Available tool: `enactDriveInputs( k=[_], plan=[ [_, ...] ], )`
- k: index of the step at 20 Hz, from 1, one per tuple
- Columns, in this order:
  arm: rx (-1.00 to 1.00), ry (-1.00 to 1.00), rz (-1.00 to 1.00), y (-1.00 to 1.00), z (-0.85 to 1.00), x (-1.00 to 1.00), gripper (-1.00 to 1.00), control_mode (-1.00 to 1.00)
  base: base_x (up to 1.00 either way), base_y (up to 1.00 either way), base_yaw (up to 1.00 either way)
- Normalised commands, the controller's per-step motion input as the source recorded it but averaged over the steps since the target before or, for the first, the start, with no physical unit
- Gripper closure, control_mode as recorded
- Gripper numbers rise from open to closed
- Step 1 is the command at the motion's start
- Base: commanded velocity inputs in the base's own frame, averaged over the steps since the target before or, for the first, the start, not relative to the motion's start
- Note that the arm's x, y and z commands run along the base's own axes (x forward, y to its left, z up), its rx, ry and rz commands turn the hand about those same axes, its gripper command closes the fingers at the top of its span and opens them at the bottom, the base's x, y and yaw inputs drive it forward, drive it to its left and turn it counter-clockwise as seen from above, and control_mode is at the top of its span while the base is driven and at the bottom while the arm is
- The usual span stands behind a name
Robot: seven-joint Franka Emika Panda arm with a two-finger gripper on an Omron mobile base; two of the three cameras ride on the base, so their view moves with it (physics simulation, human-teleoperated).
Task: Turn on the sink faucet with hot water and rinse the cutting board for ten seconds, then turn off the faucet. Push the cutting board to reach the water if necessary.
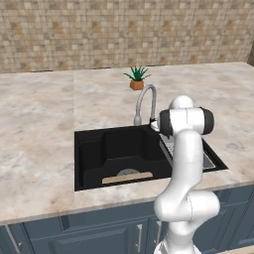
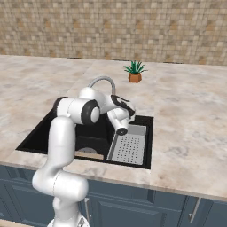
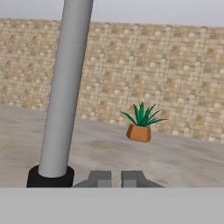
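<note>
At the centre of the left base view, a black sink is sitting recessed in a marbled counter, and a thin tan board is lying flat near the basin's front wall, at the lower middle of the frame. No water is running. A silver faucet is arching over the back rim, just above centre. The white arm is reaching up from the lower right, its wrist just right of the faucet's base. A grey perforated tray is lying in the sink at the centre of the right base view, with the gripper hovering just above it near the faucet. In the hand view, the faucet's grey stem is rising through the left of the frame from a dark collar, and the two fingertips are sitting close together at the bottom centre, gripping nothing. A small potted plant is standing on the counter at the frame's centre right, before a tiled wall. The risk, as it looks: the closed fingers are sitting just right of the stem, so a sideways push may glance off the stem rather than catch the handle. The board is also lying well forward of the spout, so a stream may miss it unless it is pushed back.
</note>
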Motion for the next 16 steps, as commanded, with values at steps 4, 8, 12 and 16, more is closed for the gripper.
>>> enactDriveInputs(
  k=[4, 8, 12, 16],
  plan=[
    [0.0, 0.0, -0.09, 0.19, -0.09, 0.0, 1.0, -1.0, 0.0, 0.0, 0.0],
    [0.0, 0.0, -0.09, 0.18, -0.06, 0.0, 1.0, -1.0, 0.0, 0.0, 0.0],
    [0.0, 0.0, -0.09, 0.18, -0.03, 0.0, 1.0, -1.0, 0.0, 0.0, 0.0],
    [0.0, 0.0, -0.09, 0.17, -0.01, 0.0, 1.0, -1.0, 0.0, 0.0, 0.0]
  ],
)
